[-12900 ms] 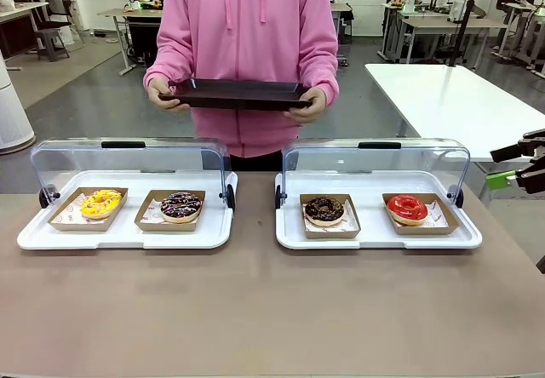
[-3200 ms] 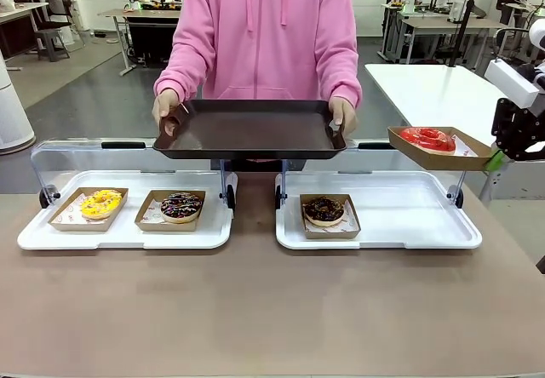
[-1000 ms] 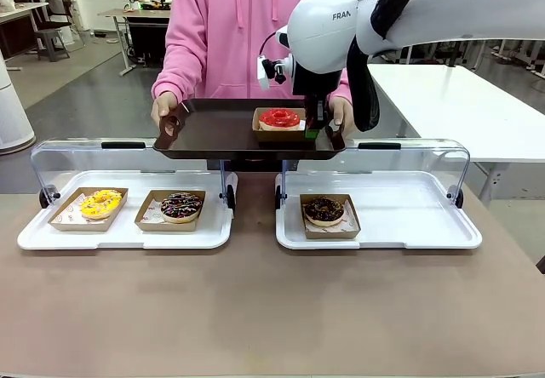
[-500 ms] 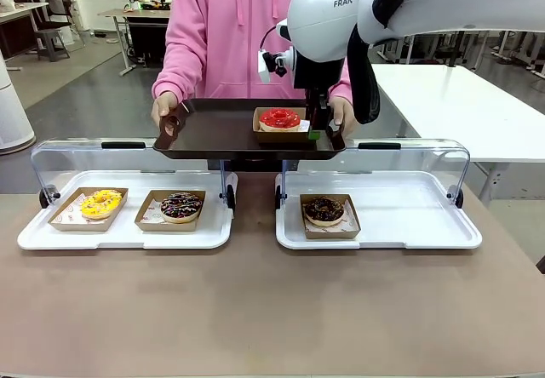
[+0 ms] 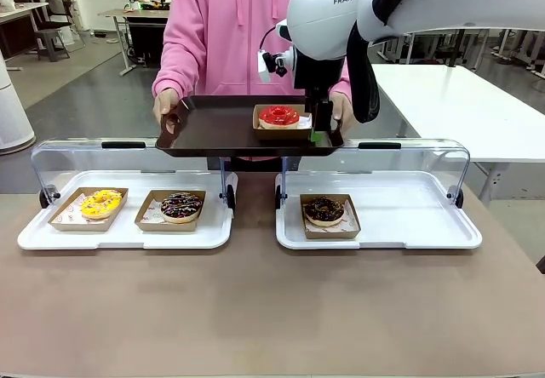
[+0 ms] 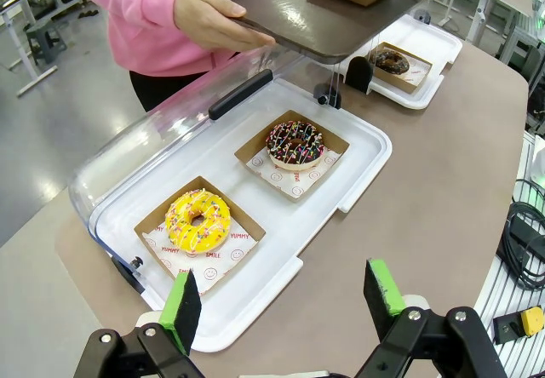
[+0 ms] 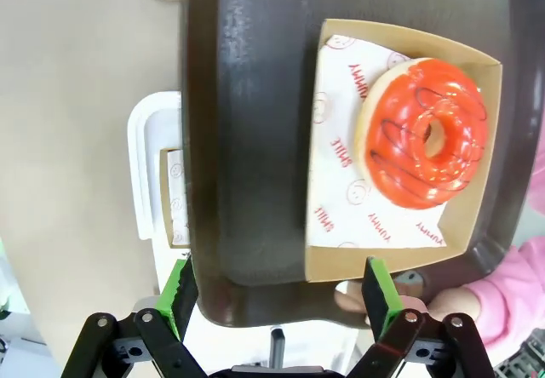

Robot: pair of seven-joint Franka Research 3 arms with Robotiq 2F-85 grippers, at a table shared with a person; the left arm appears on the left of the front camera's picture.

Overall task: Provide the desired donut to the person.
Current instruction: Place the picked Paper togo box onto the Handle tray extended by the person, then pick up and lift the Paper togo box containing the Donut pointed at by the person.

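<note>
The person (image 5: 247, 29) in a pink hoodie holds a dark tray (image 5: 213, 131) over the far edge of the table with both hands. A red-glazed donut (image 5: 279, 116) in a cardboard carton (image 7: 400, 250) rests on that tray. My right gripper (image 5: 322, 133) hangs at the carton's right edge. In the right wrist view that right gripper (image 7: 279, 301) is open, with the tray's rim and the carton's near side below its fingers, gripping nothing. My left gripper (image 6: 283, 301) is open over the left end of the table.
Two white display cases (image 5: 123, 233) (image 5: 409, 233) stand with clear lids raised. The left one holds a yellow donut (image 5: 100, 203) and a sprinkled chocolate donut (image 5: 180, 206). The right one holds a dark chocolate donut (image 5: 324, 210). The brown table (image 5: 272, 310) is bare in front.
My right arm has moved sideways to beside the carton. The red donut has moved from the right display case onto the person's tray. The left gripper's surroundings look the same.
</note>
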